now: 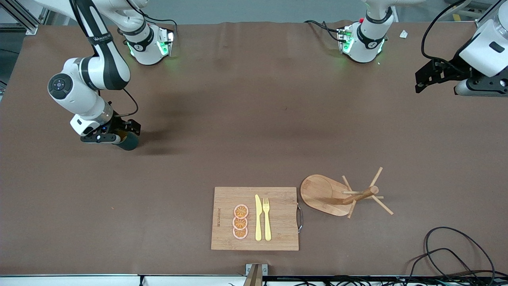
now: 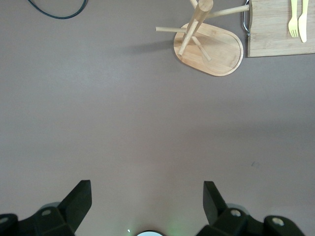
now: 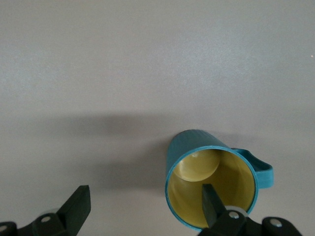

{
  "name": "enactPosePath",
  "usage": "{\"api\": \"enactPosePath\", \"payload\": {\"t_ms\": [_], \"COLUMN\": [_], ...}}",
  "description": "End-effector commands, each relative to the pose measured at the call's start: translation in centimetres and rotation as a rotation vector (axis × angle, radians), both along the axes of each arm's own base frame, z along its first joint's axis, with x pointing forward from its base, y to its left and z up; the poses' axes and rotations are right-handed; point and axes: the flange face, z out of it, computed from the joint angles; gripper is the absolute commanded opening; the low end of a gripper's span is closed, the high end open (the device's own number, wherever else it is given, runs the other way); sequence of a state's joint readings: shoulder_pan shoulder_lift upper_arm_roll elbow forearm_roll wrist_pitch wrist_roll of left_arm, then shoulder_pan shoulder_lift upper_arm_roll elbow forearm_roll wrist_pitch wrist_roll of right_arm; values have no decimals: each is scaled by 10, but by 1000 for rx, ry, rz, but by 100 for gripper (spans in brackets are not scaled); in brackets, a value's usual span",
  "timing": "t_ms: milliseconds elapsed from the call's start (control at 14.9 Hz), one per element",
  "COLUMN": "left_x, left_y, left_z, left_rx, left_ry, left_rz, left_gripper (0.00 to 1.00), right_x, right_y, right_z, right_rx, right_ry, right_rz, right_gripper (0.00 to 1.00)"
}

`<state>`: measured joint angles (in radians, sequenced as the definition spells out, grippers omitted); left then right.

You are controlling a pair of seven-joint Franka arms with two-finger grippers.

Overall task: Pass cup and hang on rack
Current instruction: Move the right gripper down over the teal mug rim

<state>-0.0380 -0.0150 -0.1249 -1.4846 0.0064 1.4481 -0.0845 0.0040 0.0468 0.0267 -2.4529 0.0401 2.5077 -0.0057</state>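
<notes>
The teal-green cup (image 1: pixel 129 142) with a yellow inside (image 3: pixel 211 184) stands upright on the brown table toward the right arm's end. My right gripper (image 1: pixel 113 136) is low over it and open (image 3: pixel 145 196). One finger (image 3: pixel 212 199) sits over the cup's mouth, the other is outside, well away from the cup's wall. The bamboo rack (image 1: pixel 344 194) stands nearer the front camera, toward the left arm's end, and shows in the left wrist view (image 2: pixel 209 43). My left gripper (image 1: pixel 428 77) waits open and empty (image 2: pixel 146 194) high over the left arm's end of the table.
A wooden cutting board (image 1: pixel 222 234) with orange slices (image 1: pixel 240 221), a yellow knife (image 1: pixel 258 217) and a fork (image 1: pixel 267 218) lies beside the rack's base. Black cables (image 1: pixel 448 250) lie at the near corner at the left arm's end.
</notes>
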Motion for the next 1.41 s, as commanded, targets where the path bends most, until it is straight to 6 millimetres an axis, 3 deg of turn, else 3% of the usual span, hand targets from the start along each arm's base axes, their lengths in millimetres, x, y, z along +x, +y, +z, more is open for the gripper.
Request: {"api": "enactPosePath", "payload": {"t_ms": [0,336,740,942,1076,1278,1345], "left_x": [1,2,2,2,2,2,2], "left_y": [-3,-3,-3,-3,-3,-3,-3], "left_z": [6,4,4,4,3,3,3], "left_rx": [2,2,2,2,2,2,2], "left_ry": [-11,-8,-8,-8,-7,-7,-7], "left_rz": [4,5,5,5,5,5,5], "left_gripper": [100,100,100,100,100,100,100], "right_x": [-11,-13,-13,-11,-11,-11,-10], "right_y": [1,0,-8,-24,-34,-34,-34], "right_z": [-14,-36,-38,-36,-36,-36,-35], "right_rx": [3,0,-4,-24,-39,-40,-40], "right_ry": [-15,-24,-26,-31,-33,-33,-35], "right_rz": [-12,-9,-11,-8,-7,-7,-7], "right_gripper": [100,99,59,51,40,24,23]}}
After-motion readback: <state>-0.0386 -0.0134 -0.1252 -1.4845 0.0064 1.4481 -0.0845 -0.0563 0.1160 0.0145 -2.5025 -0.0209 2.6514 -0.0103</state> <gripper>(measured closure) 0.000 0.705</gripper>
